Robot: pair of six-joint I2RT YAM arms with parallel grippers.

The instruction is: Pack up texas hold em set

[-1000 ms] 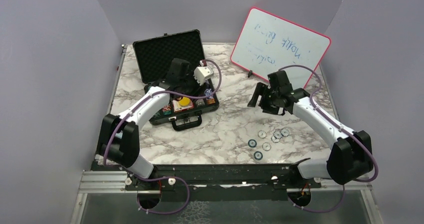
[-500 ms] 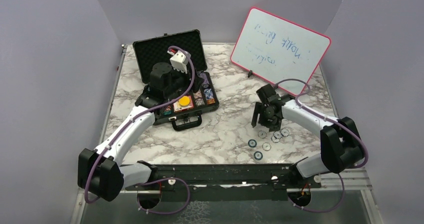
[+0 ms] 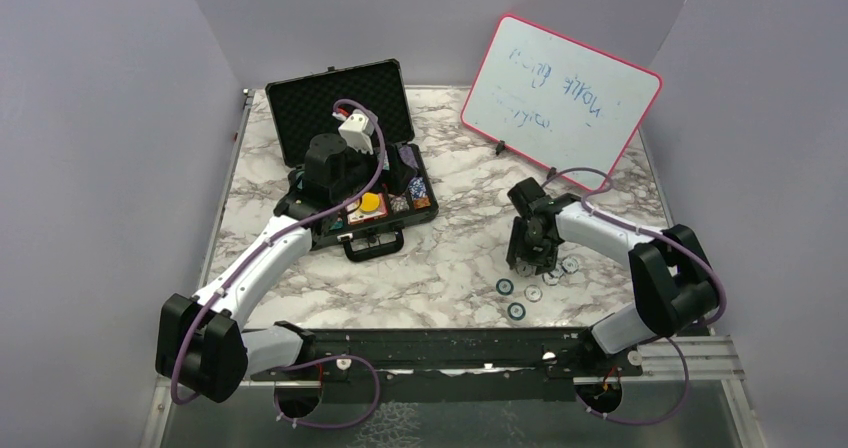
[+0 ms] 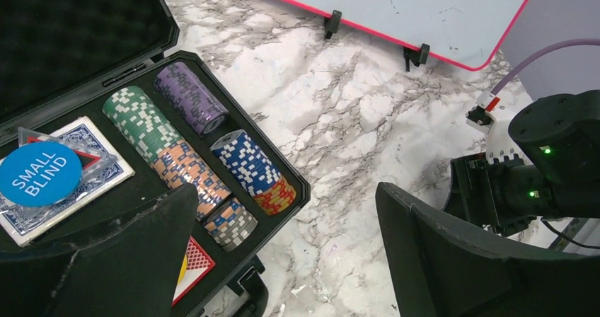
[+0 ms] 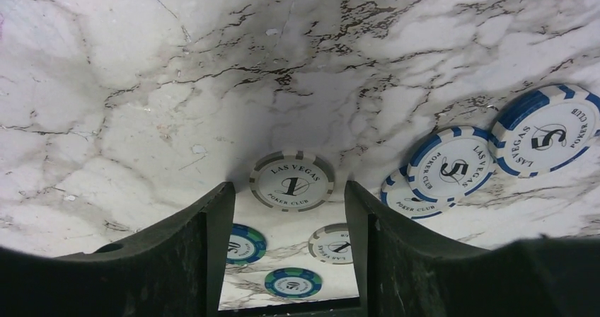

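Whiteboard (image 3: 560, 90) writing: too faint to read.
Yellow button (image 4: 181, 269): sliver only, behind left gripper finger (image 4: 106, 260), 7 o'clock.
50 chip (image 5: 247, 246): part-covered by right gripper finger (image 5: 177, 260).

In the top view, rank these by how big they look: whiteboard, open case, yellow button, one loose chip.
1. Whiteboard and open case: similar, too close to rank.
2. Yellow button.
3. Loose chip, only slightly smaller than the button.
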